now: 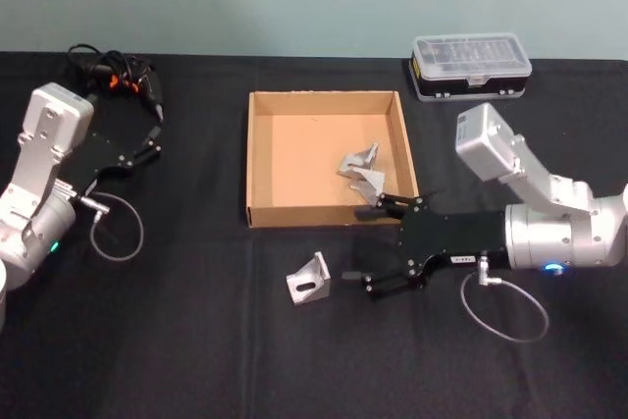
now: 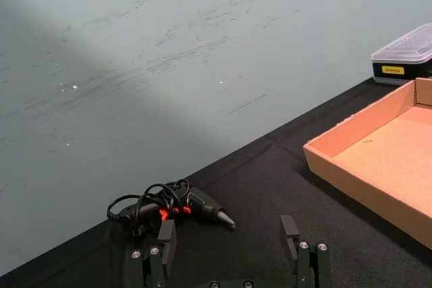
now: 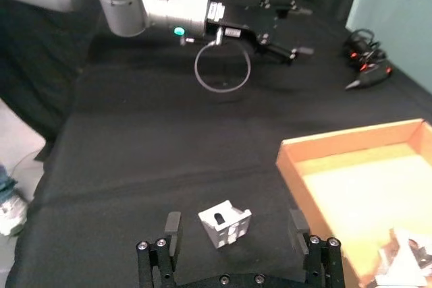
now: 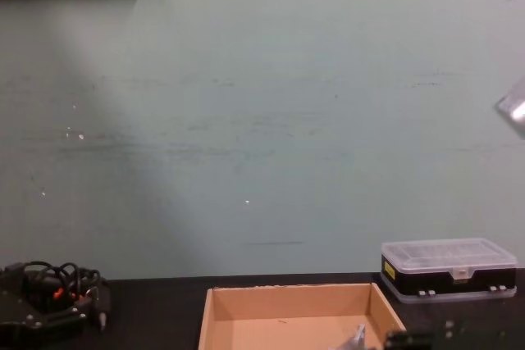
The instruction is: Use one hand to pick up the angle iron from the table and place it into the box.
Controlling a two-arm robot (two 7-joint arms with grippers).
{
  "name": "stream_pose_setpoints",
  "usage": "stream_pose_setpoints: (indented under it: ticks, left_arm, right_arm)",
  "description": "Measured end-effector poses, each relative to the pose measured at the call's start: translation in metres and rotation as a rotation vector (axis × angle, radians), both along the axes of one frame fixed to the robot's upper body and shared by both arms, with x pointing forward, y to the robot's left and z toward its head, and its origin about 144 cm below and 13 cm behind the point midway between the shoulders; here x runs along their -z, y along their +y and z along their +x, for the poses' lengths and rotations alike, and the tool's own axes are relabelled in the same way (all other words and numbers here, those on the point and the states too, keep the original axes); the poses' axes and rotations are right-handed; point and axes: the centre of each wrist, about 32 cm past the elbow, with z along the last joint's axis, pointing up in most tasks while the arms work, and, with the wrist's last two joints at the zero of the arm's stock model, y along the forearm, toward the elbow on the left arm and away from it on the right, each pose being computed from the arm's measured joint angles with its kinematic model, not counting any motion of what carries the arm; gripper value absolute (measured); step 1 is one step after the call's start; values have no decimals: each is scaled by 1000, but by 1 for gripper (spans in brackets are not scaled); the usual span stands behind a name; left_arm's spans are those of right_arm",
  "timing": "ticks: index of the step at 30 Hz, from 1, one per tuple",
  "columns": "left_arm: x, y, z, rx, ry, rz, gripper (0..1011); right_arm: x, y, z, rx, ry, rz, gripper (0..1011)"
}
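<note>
On the head view, the right gripper [image 1: 360,244] lies low over the table [image 1: 196,360] at the front wall of the box [image 1: 257,159], jaws wide, with the angle iron [image 1: 309,280] on the table just ahead of its fingertips, outside the box, where two more irons [image 1: 361,170] lie; the left gripper [image 1: 154,131] is parked far left, jaws wide too. At the left wrist those jaws face a hot glue gun, and at the right wrist the angle iron sits just beyond the spread fingers [image 3: 173,224]. From the chest, a case [image 4: 447,272] stands behind the box's right corner.
</note>
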Motion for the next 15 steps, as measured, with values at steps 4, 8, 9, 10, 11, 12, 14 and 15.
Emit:
stream_pose_setpoints:
  ticks: [4,8,9,10,11,12,14,15]
  left_arm:
    - [0,0,0,0,0,0,1000]
    - [0,0,0,0,0,0,1000]
    - [0,0,0,0,0,0,1000]
    - [0,0,0,0,0,0,1000]
    - [0,0,0,0,0,0,1000]
    - [0,0,0,0,0,0,1000]
    - [0,0,0,0,0,0,1000]
    - [0,0,0,0,0,0,1000]
  right_arm:
    - [7,4,4,-13,14,-14,1000]
    - [12,9,9,-28,20,-27,1000]
    - [12,10,9,-32,21,-29,1000]
    - [13,11,10,-34,22,-30,1000]
    - [14,11,11,-36,22,-32,1000]
    - [15,13,13,-40,24,-34,1000]
    - [17,15,14,-44,25,-36,1000]
    - [18,18,15,-50,25,-37,1000]
